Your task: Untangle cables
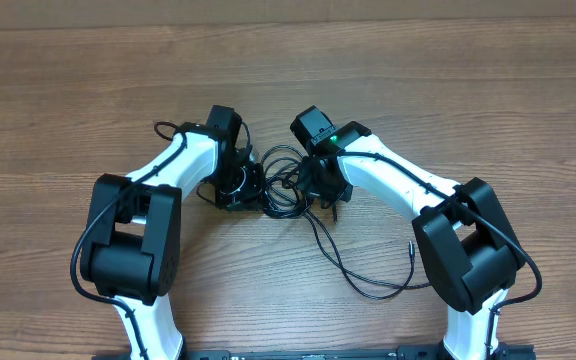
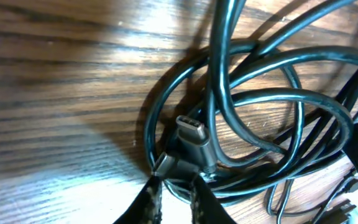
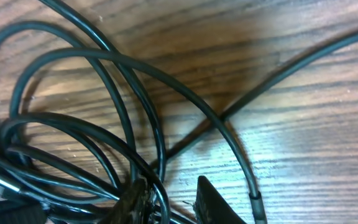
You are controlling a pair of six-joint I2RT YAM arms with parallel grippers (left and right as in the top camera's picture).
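Note:
The cables (image 1: 286, 182) form a tangle of thin black loops mid-table, between my two grippers. One strand trails toward the front (image 1: 353, 280) and ends in a small plug (image 1: 410, 248). My left gripper (image 1: 238, 190) is down at the tangle's left side. In the left wrist view the left gripper (image 2: 176, 186) is closing on the black body of a cable end, just below its silver plug tip (image 2: 191, 130). My right gripper (image 1: 320, 185) is at the tangle's right side. In the right wrist view the right gripper (image 3: 173, 200) stands open, with one cable strand (image 3: 161, 193) running beside its left finger.
The wooden table (image 1: 488, 90) stretches all round the tangle. Both arms' elbows (image 1: 128, 235) stand near the front edge. Thicker black wires (image 1: 528, 270) loop along the arms.

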